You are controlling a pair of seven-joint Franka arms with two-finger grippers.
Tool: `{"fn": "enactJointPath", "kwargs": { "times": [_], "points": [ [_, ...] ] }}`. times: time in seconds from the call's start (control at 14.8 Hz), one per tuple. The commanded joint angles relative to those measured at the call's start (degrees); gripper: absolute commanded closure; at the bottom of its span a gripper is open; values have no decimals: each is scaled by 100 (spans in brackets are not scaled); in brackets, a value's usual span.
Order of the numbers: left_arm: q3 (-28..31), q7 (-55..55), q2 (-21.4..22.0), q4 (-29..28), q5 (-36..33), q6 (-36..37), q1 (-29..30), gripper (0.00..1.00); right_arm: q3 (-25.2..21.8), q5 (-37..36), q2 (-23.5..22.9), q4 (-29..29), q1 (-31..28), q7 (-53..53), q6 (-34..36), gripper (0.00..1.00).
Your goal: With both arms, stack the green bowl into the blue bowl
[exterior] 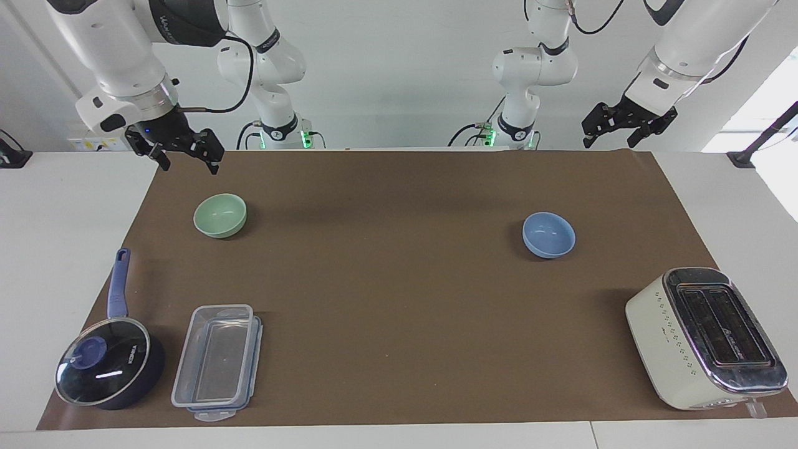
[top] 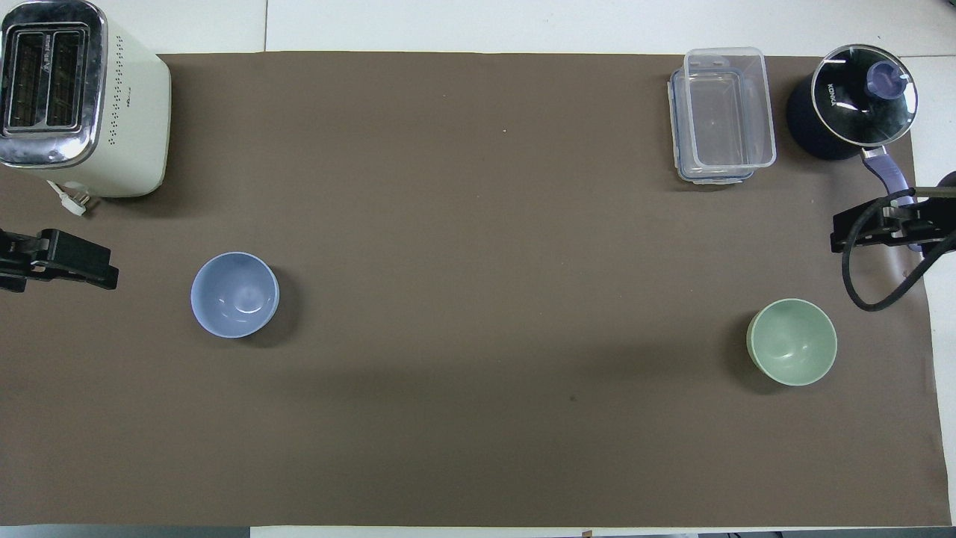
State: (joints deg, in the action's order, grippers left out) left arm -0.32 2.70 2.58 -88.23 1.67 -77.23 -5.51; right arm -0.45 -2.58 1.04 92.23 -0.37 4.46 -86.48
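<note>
The green bowl (exterior: 220, 215) (top: 792, 341) sits upright and empty on the brown mat toward the right arm's end. The blue bowl (exterior: 548, 234) (top: 234, 294) sits upright and empty toward the left arm's end, far apart from the green one. My right gripper (exterior: 190, 166) (top: 842, 240) hangs open and empty in the air over the mat's edge, high up and apart from the green bowl. My left gripper (exterior: 609, 142) (top: 104, 273) hangs open and empty in the air over the mat's edge at the left arm's end, apart from the blue bowl.
A cream toaster (exterior: 704, 337) (top: 82, 97) stands farther from the robots than the blue bowl. A clear lidded container (exterior: 218, 362) (top: 724, 112) and a dark blue lidded saucepan (exterior: 109, 368) (top: 855, 101) lie farther from the robots than the green bowl.
</note>
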Motion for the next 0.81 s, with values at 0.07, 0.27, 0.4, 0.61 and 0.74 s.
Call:
{"fn": "enactJointPath", "kwargs": {
  "times": [0.07,0.27,0.4,0.61,0.74],
  "points": [
    [-74,2,76,-46,-79,-64,58,0,28,11,28,-3,-42,64,-1,0],
    [-74,2,76,-46,-79,-64,58,0,28,11,28,-3,-42,64,-1,0],
    [-74,2,111,-54,-79,-73,58,0,28,11,28,-3,-42,64,-1,0],
    [-74,2,129,-72,-79,-64,58,0,28,11,28,-3,-42,64,-1,0],
    [-74,2,129,-89,-79,-73,50,0,28,11,28,-3,-42,64,-1,0]
  ]
}}
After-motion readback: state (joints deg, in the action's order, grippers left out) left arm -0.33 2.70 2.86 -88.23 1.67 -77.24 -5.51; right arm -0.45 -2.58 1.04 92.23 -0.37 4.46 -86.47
